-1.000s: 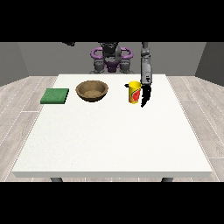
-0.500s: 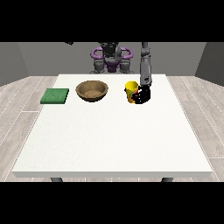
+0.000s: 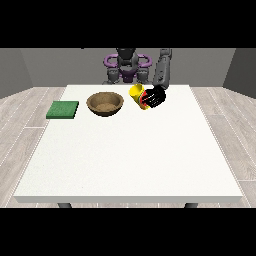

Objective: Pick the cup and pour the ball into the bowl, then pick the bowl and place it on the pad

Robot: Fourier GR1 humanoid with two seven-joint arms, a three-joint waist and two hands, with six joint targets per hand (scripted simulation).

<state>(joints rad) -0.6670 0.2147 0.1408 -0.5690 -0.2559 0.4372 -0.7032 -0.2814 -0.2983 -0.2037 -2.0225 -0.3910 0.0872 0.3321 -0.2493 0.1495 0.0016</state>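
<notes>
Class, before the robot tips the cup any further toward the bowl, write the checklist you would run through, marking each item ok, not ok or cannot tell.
1. Yellow cup held by the hand at the view's right: ok.
2. Cup mouth tilted toward the wooden bowl: ok.
3. Cup mouth over the bowl: not ok, it is beside it.
4. Ball inside the cup: cannot tell.
5. Bowl upright on the table: ok.
6. Green pad free for the bowl: ok.

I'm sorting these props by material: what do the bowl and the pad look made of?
The bowl looks like wood: brown, matte, with a mottled grain-like surface. The pad is flat, plain green and unshiny, so perhaps foam, felt or rubber; the look leaves that open.
</notes>
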